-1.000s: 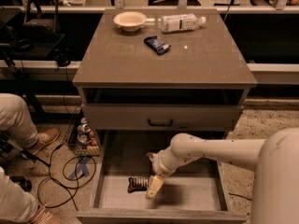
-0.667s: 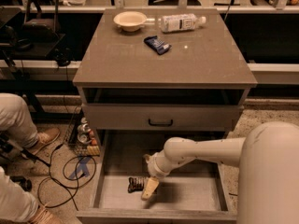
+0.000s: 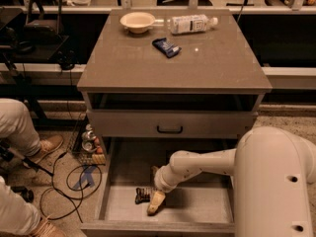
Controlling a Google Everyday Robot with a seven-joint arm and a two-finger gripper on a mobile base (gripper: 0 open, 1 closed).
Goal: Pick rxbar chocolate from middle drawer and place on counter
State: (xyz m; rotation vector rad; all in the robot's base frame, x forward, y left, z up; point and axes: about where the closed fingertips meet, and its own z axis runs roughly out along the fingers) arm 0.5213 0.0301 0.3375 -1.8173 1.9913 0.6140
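A pale bowl [image 3: 138, 20] is seen at the back, and a clear plastic bottle [image 3: 192, 23] is laid on its side just to its right. A blue-wrapped bar [image 3: 166, 47] is set in front of them, apart from both. Lower down, a closed drawer front [image 3: 128, 124] with a black handle [image 3: 170, 129] is seen, and the claw [image 3: 155, 205] is held below it. On the floor [image 3: 296, 120], cables [image 3: 69, 181], cans [image 3: 90, 144] and a person's shoe [image 3: 47, 146] are seen

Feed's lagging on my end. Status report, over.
Gripper low inside the middle drawer, close beside the rxbar chocolate. Bar flat on the drawer floor, not lifted. Nothing seen between them.
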